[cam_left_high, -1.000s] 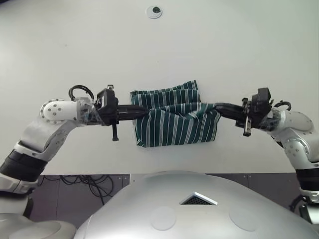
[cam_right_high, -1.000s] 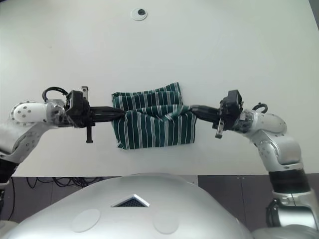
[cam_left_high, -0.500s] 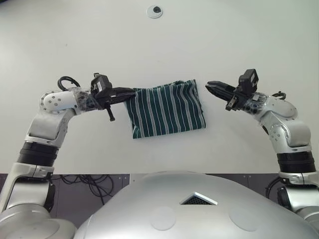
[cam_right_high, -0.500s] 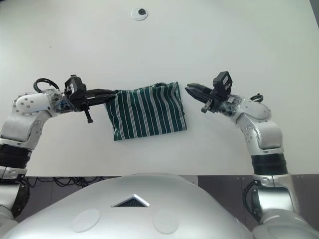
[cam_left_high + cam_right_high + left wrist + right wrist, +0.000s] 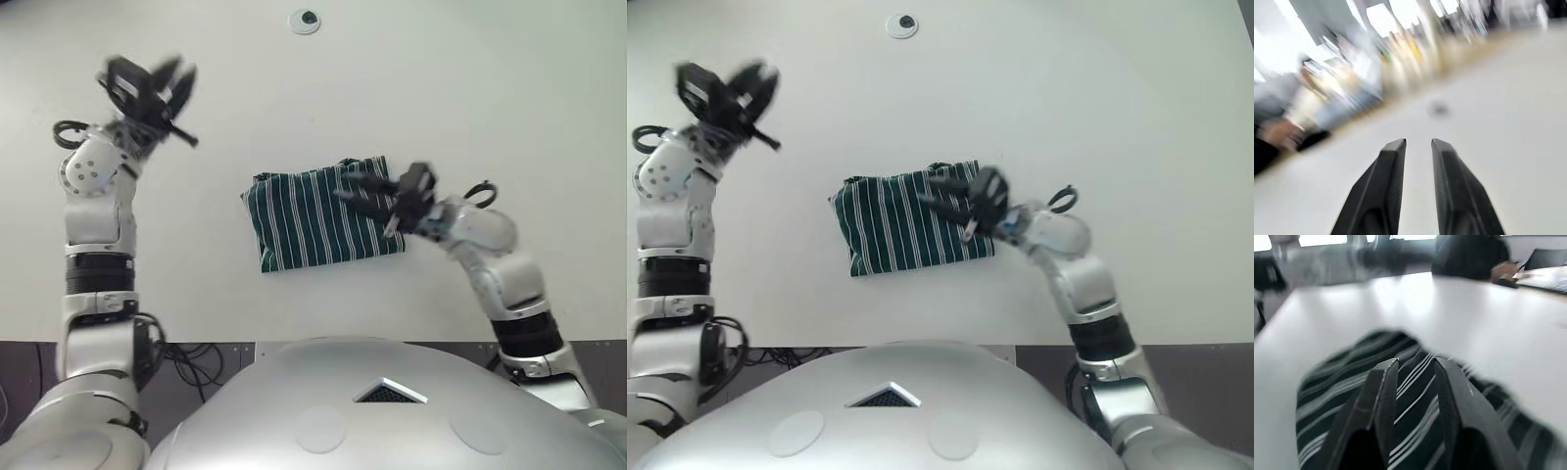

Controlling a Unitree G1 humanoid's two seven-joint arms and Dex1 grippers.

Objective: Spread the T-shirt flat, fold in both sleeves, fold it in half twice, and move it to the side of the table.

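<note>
T-shirt: the striped T-shirt (image 5: 315, 221) lies at the middle of the counter (image 5: 490, 98) as a compact folded rectangle. Its 1 o'clock corner is a little rumpled.
Right claw: the right claw (image 5: 1416, 361) comes in from 3 o'clock and hangs over the shirt's far half. Its fingers stand a narrow gap apart with nothing between them. Whether the tips touch the cloth cannot be told.
Left claw: the left claw (image 5: 1418, 143) is raised high at about 10 o'clock, well apart from the shirt. It is parted by a narrow gap and empty.
Stage: the folds look done, so the move to the side of the counter probably remains.
Risk, layers: a pinch that catches only the top layer would likely peel the stack open when lifted.
Risk, dragging: sliding with one claw from the 3 o'clock edge could bunch the cloth or skew the rectangle, since nothing holds the 9 o'clock edge.
Risk, corner: the loose 1 o'clock corner may flip over if brushed.
Around: a small round fitting (image 5: 304, 22) sits in the counter at 12 o'clock, well apart from the shirt.
In the way: nothing lies between the shirt and either side edge.
</note>
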